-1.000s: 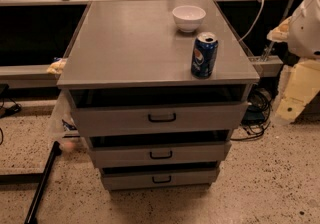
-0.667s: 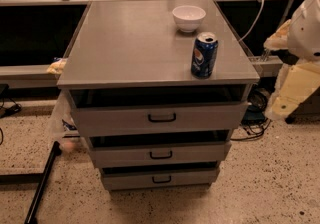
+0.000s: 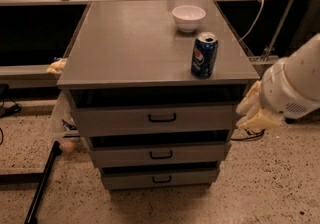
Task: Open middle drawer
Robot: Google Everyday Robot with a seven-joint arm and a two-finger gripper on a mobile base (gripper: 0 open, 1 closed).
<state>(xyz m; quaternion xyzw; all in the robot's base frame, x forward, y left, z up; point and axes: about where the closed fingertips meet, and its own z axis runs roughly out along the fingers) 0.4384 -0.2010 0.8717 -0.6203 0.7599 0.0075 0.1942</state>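
The middle drawer (image 3: 160,155) is the second of three stacked grey drawers in a grey cabinet, with a small black bar handle (image 3: 161,155). Its front sits a little forward of the cabinet body, like the drawers above and below. The top drawer (image 3: 155,118) is taller; the bottom drawer (image 3: 160,179) is the lowest. My gripper (image 3: 254,113) hangs at the right of the cabinet, level with the top drawer, on the end of my white arm (image 3: 295,88). It touches no handle.
A blue Pepsi can (image 3: 204,55) and a white bowl (image 3: 188,17) stand on the cabinet top (image 3: 125,43). A black pole (image 3: 42,183) leans at the lower left. Cables (image 3: 257,13) hang at the right. The speckled floor (image 3: 265,188) surrounds the cabinet.
My arm has swung down and left, bringing the gripper closer to the cabinet's right side. The drawers, can and bowl have not moved.
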